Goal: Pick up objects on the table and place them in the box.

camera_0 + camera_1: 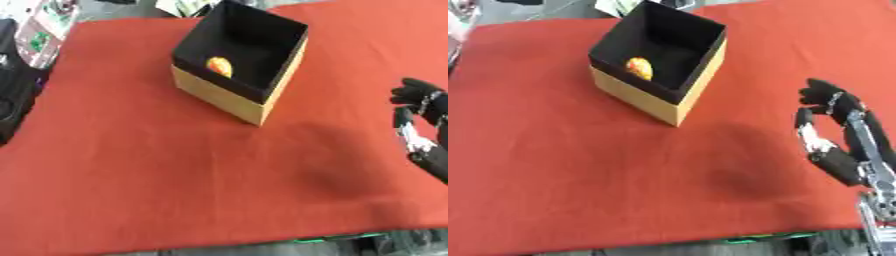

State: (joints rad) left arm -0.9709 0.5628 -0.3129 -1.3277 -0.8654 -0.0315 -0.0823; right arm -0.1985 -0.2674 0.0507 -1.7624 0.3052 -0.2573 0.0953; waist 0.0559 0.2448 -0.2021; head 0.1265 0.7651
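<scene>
Right eye view: orange object (640, 68) inside box (662, 102); right hand (833, 125) empty

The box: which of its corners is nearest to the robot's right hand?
The box's front bottom corner, pointing toward the camera. It lies closest to the right hand; the other three corners sit farther back or left.

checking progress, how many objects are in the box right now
1: a small orange-yellow rounded object lies against the near-left inner wall of the black-lined tan cardboard box. That wall hides part of the floor, so more may be hidden.
</scene>
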